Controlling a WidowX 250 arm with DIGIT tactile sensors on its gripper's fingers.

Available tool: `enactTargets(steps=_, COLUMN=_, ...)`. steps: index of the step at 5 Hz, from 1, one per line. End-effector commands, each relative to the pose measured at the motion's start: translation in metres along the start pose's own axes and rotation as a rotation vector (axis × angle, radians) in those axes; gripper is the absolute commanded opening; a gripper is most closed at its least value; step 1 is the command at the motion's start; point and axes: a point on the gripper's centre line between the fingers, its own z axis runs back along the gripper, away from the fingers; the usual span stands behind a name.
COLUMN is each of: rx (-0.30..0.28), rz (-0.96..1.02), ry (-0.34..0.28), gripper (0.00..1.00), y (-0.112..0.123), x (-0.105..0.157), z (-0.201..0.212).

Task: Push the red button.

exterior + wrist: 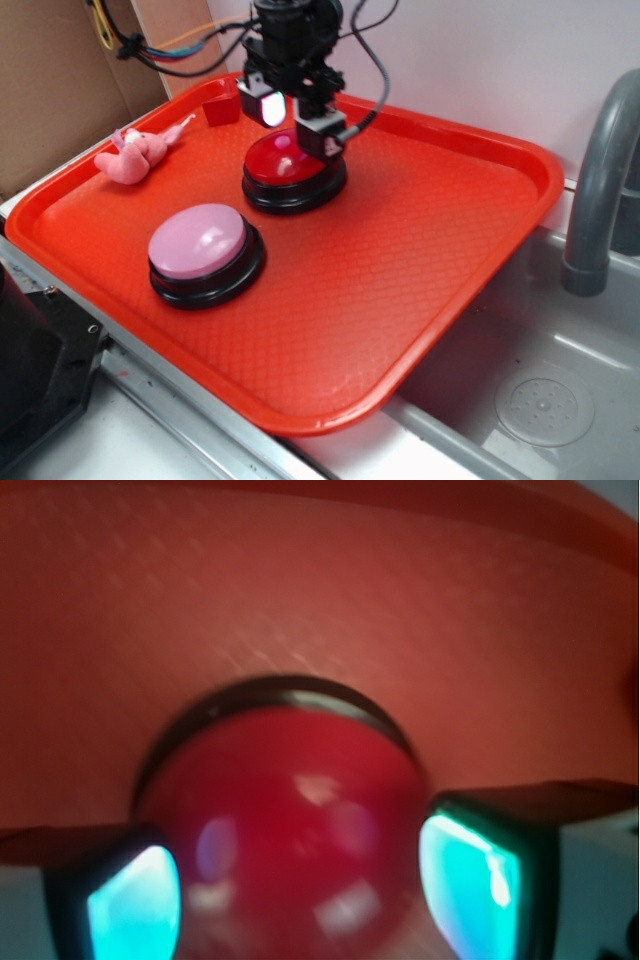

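A big orange-red tray (420,250) with a bumpy floor fills most of the exterior view. It sits beside a grey sink (545,400) at the lower right, with a grey tap (597,180) at the right edge. The red button (285,160) is in the upper middle of the frame, on its black ring. The black pincer (296,118) hangs right over it, fingers spread, with a glowing white pad on the left finger. I cannot tell if it touches the dome. A pink button (203,243) sits at the lower left of the red one. A small pink soft toy (135,152) lies at the upper left, and a little red block (221,108) stands near the tray's back rim.

In the wrist view the red button (290,830) is big and shiny at the bottom middle. The pincer (300,880) is spread wide, one blue-glowing finger low on each side of the dome. The tray (320,590) fills the top.
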Motion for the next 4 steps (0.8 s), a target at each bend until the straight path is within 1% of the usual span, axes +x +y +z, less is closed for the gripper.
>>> enactTargets(steps=1, rx=-0.022, rz=0.004, ry=-0.093, gripper=1.00, y=0.021, x=-0.016, z=0.057)
enactTargets(steps=2, rx=-0.022, rz=-0.006, ry=-0.091, gripper=1.00, y=0.023, x=-0.024, z=0.063)
enactTargets(steps=3, rx=-0.001, rz=-0.029, ry=-0.082, gripper=1.00, y=0.020, x=-0.030, z=0.071)
enactTargets(steps=4, rx=-0.003, rz=-0.020, ry=-0.073, gripper=1.00, y=0.022, x=-0.033, z=0.076)
